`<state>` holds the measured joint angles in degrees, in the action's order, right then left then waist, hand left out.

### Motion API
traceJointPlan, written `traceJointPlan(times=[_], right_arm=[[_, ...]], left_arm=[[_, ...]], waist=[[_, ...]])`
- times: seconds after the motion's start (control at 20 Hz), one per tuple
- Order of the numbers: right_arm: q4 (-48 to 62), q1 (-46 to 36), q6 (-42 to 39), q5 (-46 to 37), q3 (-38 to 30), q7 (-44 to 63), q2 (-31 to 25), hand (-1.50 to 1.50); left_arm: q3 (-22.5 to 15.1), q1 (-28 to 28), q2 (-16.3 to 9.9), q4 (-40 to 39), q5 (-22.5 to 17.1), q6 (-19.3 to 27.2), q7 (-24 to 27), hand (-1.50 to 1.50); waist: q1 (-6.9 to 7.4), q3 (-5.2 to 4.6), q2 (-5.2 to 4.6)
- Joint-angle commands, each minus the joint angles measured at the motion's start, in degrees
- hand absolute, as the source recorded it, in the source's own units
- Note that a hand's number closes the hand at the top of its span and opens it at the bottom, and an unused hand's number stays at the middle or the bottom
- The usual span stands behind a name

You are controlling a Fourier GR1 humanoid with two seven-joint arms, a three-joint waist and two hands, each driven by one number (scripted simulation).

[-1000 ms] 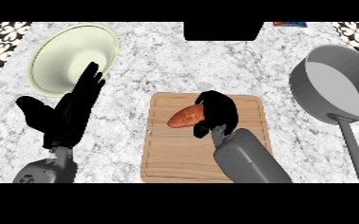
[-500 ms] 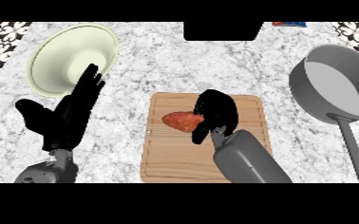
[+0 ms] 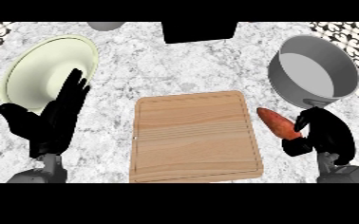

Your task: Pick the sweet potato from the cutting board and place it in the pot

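The right hand (image 3: 324, 135) curls round the near end of the sweet potato (image 3: 278, 122), grasping it off the board — the orange root sticks out to the far left of the black fingers, tilted, over the marble counter (image 3: 189, 66) just right of the cutting board (image 3: 195, 135). The grey pot (image 3: 312, 71) sits just beyond, at the far right, its handle pointing down toward the hand. The board's top is bare wood. At the left, the left hand (image 3: 56, 118) rests open, fingers straight and pointing up, holding nothing — its fingertips overlap the near rim of a pale green bowl (image 3: 45, 71).
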<state>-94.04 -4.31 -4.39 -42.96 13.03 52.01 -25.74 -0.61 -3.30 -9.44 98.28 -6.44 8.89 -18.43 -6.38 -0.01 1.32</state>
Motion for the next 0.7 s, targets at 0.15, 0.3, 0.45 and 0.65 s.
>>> traceJointPlan(times=[0.15, 0.3, 0.45, 0.65], right_arm=[[-20.3, 19.0, 4.8, 3.1, -15.0, -6.1, -14.3, 1.5], [-28.8, 25.2, 4.4, 8.1, -23.2, -9.1, -16.6, 1.5], [-35.7, 27.7, 3.4, 13.1, -32.7, -11.1, -18.1, 1.5], [-46.6, 30.0, 0.5, 16.1, -40.5, -11.7, -18.5, 1.5]], left_arm=[[1.2, 1.4, -0.1, 0.2, -0.6, 0.1, 0.5, 0.0], [0.1, 0.3, 0.3, 1.1, 0.1, 0.3, -0.5, 0.0], [-0.2, 1.4, 0.5, 2.0, 0.6, 0.3, 0.6, 0.0], [-1.0, 0.7, -0.2, 3.8, -0.9, -1.3, -3.2, 0.0]], waist=[[-0.71, -0.11, 0.18], [-0.13, -0.08, 0.01], [0.6, -0.08, -0.01], [2.53, -0.07, -0.27]])
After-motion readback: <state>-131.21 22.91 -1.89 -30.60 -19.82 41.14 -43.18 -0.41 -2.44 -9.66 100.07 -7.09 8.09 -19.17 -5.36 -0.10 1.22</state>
